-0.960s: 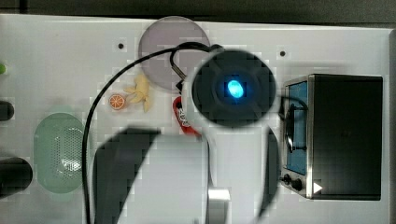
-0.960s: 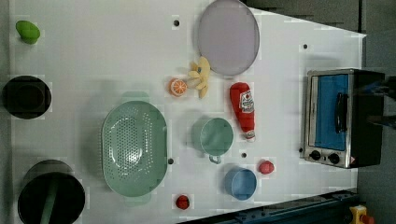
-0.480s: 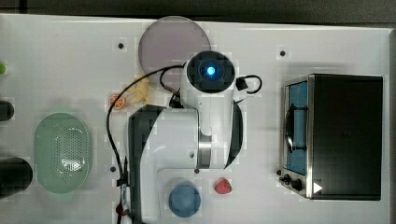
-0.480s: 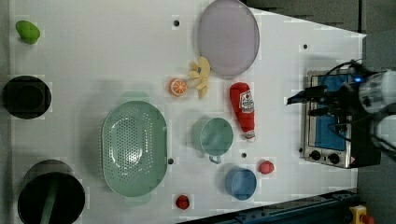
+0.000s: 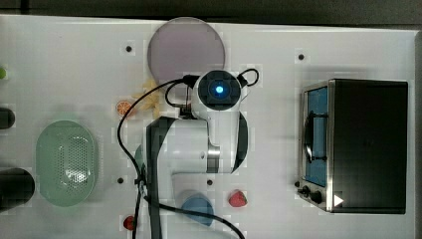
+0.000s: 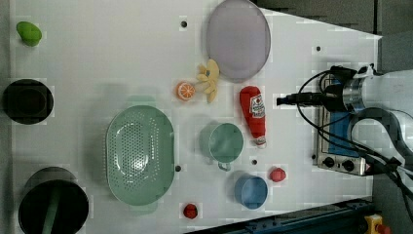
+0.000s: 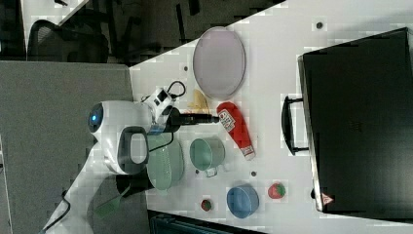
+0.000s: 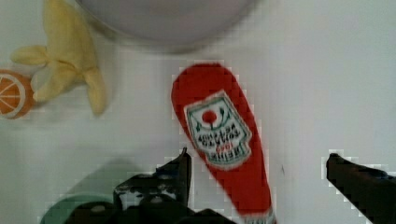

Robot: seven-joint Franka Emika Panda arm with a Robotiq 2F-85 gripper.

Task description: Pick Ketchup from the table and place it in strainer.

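Hovering with its fingers spread wide and empty, the gripper [image 8: 257,182] straddles the Ketchup [image 8: 222,149], which lies flat near the middle of the left view, just right of the teal cup [image 6: 224,142]. I'd drop straight down and pinch across the labelled belly. The strainer [image 6: 140,155] waits lower left.

A white surface [image 6: 122,53] dotted with dark bolt holes fills the room's centre. In the right view a grey partition [image 7: 63,126] stands beside it, with a dark chair [image 7: 68,41] beyond.
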